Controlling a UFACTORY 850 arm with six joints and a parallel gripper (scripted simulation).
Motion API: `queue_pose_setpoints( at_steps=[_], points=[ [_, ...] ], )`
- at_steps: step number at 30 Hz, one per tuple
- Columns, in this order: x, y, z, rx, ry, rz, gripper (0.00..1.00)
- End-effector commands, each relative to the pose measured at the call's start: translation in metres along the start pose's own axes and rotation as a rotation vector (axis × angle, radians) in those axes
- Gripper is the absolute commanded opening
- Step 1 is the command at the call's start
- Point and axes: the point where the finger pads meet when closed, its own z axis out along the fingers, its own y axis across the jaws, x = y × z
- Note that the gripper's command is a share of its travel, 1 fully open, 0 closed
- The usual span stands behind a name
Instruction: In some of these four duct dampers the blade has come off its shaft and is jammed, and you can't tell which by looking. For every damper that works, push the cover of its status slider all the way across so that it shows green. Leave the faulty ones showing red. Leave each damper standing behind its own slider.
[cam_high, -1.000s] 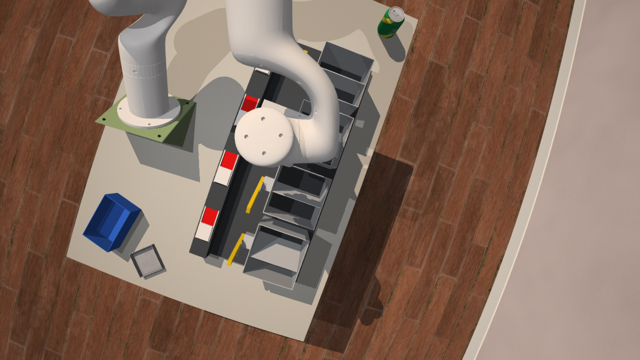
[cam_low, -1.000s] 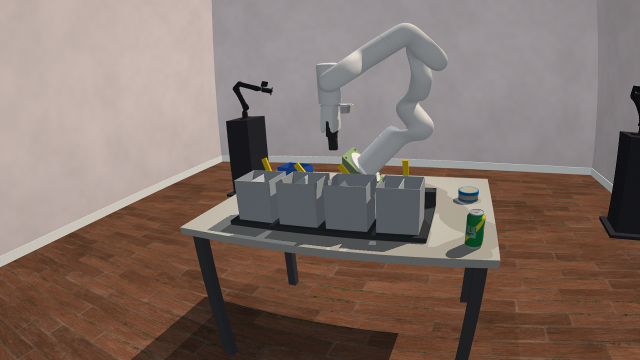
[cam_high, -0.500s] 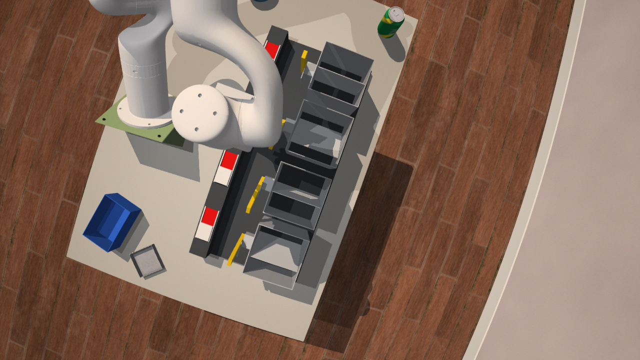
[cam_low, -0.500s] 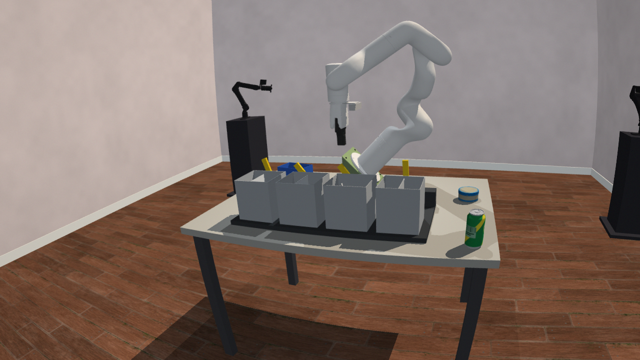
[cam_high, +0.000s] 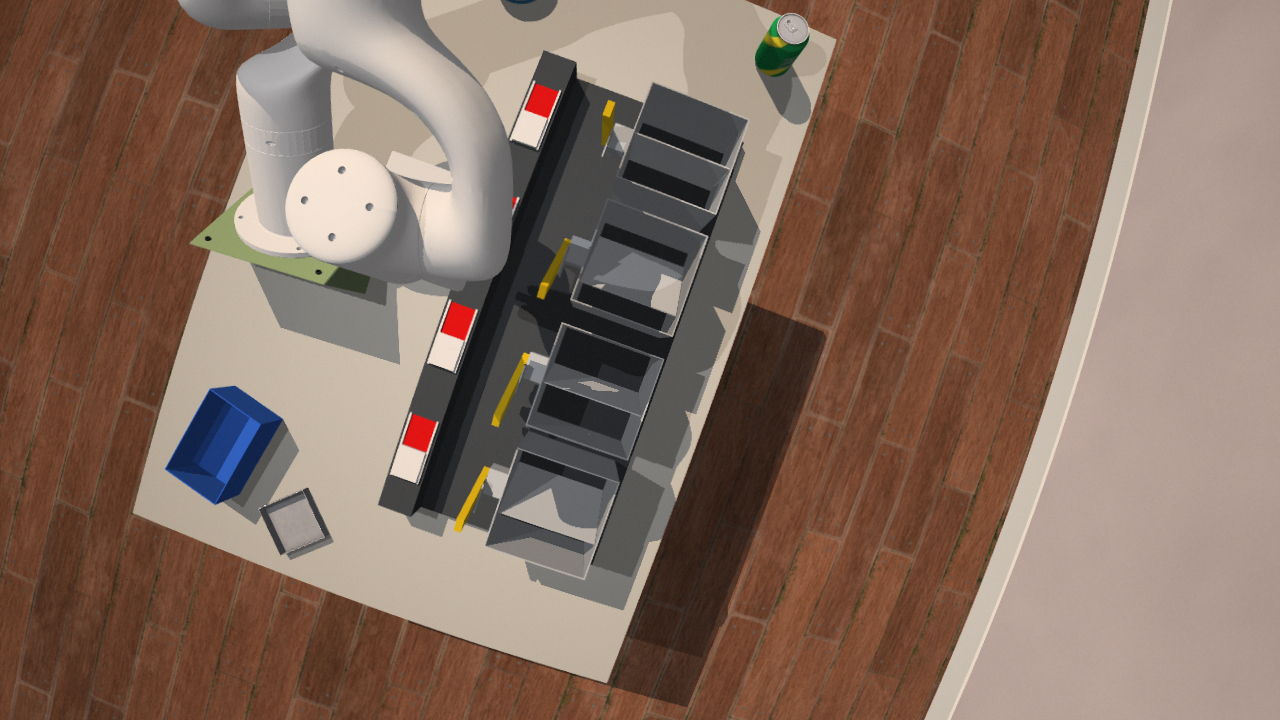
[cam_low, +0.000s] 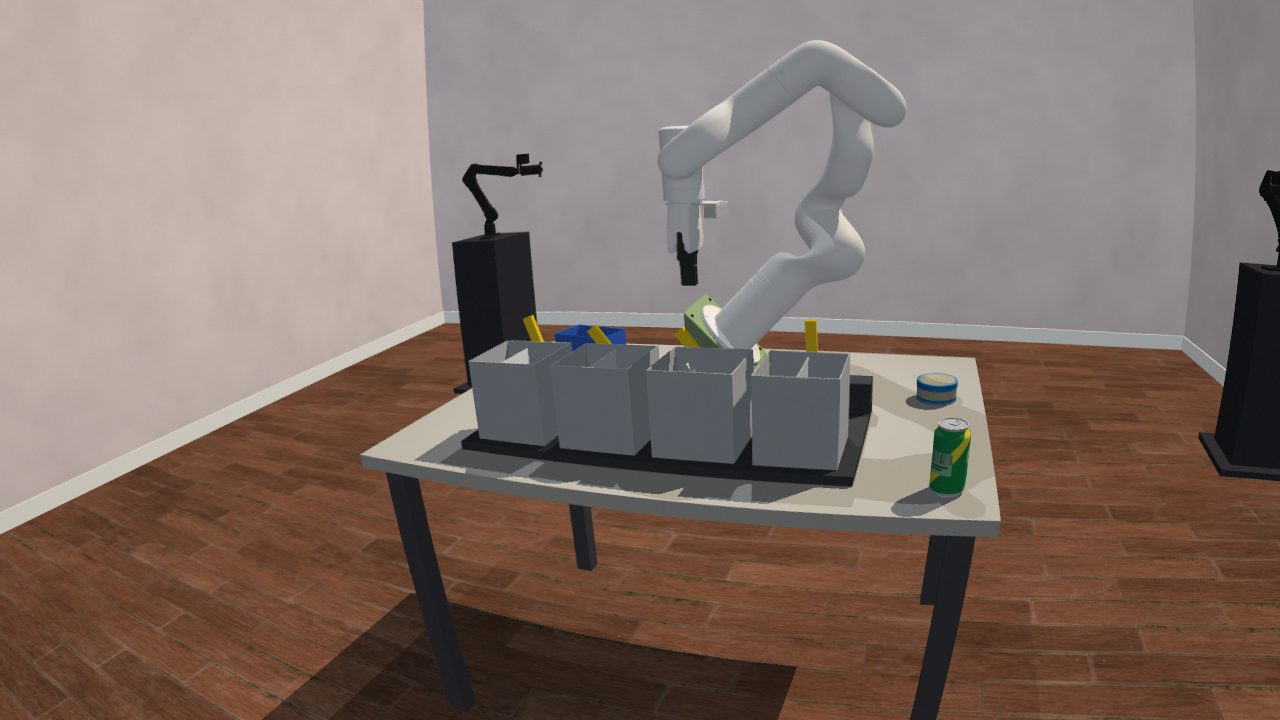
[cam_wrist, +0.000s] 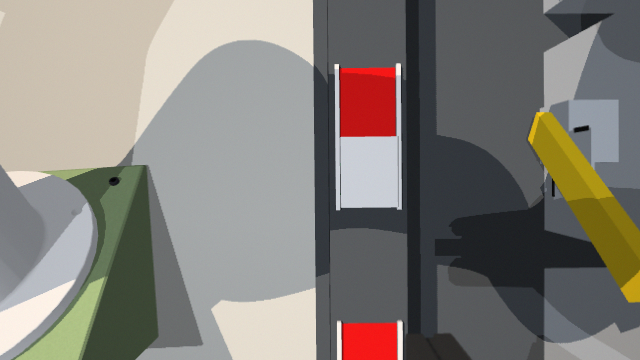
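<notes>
Four grey damper boxes stand in a row on a dark base plate (cam_high: 572, 295), each with a yellow lever: (cam_high: 607, 122), (cam_high: 554, 267), (cam_high: 511, 390), (cam_high: 470, 498). Three status sliders show red beside a white cover: (cam_high: 537, 114), (cam_high: 454, 334), (cam_high: 415, 446). The arm hides the second slider from above. It shows in the wrist view (cam_wrist: 369, 137), with red in its upper half and the cover in its lower half. My gripper (cam_low: 688, 268) is shut and empty, hanging well above the slider strip. Its fingertips show at the wrist view's bottom edge (cam_wrist: 432, 347). The second damper's lever (cam_wrist: 585, 200) leans at the right.
A green can (cam_high: 781, 42) stands at the table's far corner, with a round tin (cam_low: 936, 387) near it. A blue bin (cam_high: 223, 443) and a small grey tray (cam_high: 294, 521) sit at the other end. The arm's green base plate (cam_wrist: 100, 260) lies beside the slider strip.
</notes>
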Motion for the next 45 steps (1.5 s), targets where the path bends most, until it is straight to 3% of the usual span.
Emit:
queue_pose_setpoints(
  at_steps=[1,9,24,38,45],
  points=[
    [0.0,0.0,0.004,-0.001,-0.001,0.0,0.0],
    [0.0,0.0,0.018,-0.001,-0.001,0.0,0.0],
    [0.0,0.0,0.068,-0.001,-0.001,0.0,0.0],
    [0.0,0.0,0.098,-0.001,-0.001,0.0,0.0],
    [0.0,0.0,0.105,-0.001,-0.001,0.0,0.0]
  ],
)
